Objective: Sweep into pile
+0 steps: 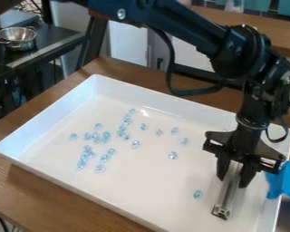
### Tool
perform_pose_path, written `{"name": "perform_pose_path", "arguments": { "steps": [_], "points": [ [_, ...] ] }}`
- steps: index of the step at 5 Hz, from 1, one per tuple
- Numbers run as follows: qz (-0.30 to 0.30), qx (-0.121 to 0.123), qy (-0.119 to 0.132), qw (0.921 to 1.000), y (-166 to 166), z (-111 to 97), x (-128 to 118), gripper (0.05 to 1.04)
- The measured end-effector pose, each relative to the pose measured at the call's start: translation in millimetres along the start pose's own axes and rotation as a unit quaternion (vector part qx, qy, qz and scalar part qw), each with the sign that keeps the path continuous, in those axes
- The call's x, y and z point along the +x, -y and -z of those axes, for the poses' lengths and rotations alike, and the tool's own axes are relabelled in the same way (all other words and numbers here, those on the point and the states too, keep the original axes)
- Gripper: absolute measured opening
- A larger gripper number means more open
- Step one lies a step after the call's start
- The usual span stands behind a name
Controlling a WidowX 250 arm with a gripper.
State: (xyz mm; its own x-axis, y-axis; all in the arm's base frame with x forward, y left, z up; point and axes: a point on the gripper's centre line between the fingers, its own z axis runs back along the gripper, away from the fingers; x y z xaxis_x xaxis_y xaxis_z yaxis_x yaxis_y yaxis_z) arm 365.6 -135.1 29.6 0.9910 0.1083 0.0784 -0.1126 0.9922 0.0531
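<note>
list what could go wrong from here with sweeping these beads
The bar in the gripper looks narrow, so scattered beads may slip past it. The lone bead near the bar could be flicked away or missed. The gripper might also bump the blue object close beside it.

Robot arm, black plastic and metal, long smooth link (184, 27) w/ bluish sheen. Round silver screw or cap (121, 14) on link's side. Bulky rounded black joint housing (235, 52), small bolt heads. Thick black cable (170, 68) looped, plus thinner black cable (284, 131) lower down. Narrower black forearm section, thin shiny ring (251, 124) round it. Matte black two-finger gripper (233, 179): wide angular bracket, cutouts, chunky dark fingers (249, 173).
</note>
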Motion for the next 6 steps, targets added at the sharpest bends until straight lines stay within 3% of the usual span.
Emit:
{"name": "perform_pose_path", "arguments": {
  "steps": [3, 6],
  "points": [
    [0.008, 0.012, -0.006, 0.9999, -49.3, 6.7, 15.6, 0.388],
    [-0.007, 0.014, -0.034, 0.9993, -131.1, 10.7, -10.8, 0.388]
  ]
}}
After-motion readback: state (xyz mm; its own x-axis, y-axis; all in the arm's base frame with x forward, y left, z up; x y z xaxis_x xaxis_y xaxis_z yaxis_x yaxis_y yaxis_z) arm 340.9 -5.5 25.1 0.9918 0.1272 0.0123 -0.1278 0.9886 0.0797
